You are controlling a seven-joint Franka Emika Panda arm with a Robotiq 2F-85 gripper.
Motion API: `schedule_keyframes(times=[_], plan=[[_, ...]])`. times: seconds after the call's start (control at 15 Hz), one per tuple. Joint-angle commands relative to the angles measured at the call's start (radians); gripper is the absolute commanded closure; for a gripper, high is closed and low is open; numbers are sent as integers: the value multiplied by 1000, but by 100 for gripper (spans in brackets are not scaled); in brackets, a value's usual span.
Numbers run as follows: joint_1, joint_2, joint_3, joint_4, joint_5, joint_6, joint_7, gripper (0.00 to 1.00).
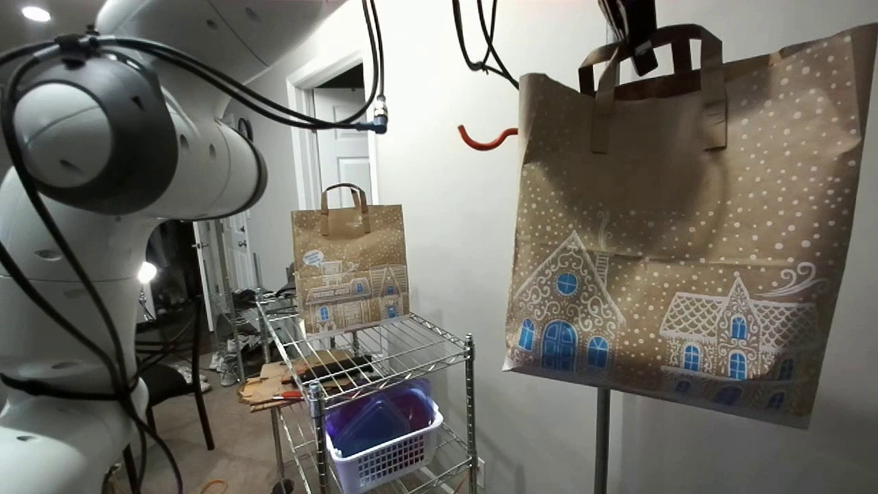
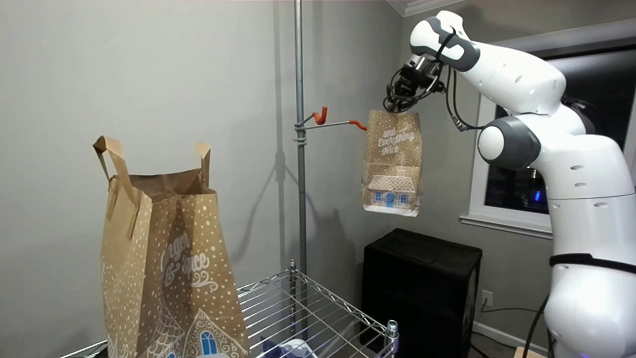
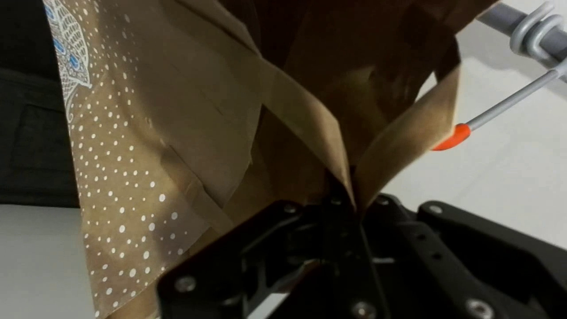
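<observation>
Paper bag [image 1: 686, 206], printed with white dots and blue-windowed houses [image 1: 569, 309], hangs in the air from our hand [image 3: 358, 212], which we hold clamped on its paper handles [image 3: 305, 115]. Just beside it, in an exterior view, we see a red-tipped hook [image 2: 357, 124] reaching out from a metal pole [image 2: 302, 214], though we cannot tell whether bag and hook touch. Farther off, we find a second bag [image 1: 353, 274] standing upright on top of a wire rack [image 1: 470, 398], a plastic basket [image 1: 398, 456] on its lower level, and a white door [image 1: 336, 110] behind them.
</observation>
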Motion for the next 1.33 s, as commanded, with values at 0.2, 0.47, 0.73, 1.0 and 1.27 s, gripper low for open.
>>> schedule_keyframes(times=[0.2,0.47,0.73,1.0,1.27], plan=[[12,22,9,22,-15,-43,-62,95],[20,26,7,16,-23,-51,-82,95],[22,31,5,15,-30,-46,-94,95],[21,19,-1,13,-47,-39,-97,96],[18,7,-15,33,-79,-31,-94,96]])
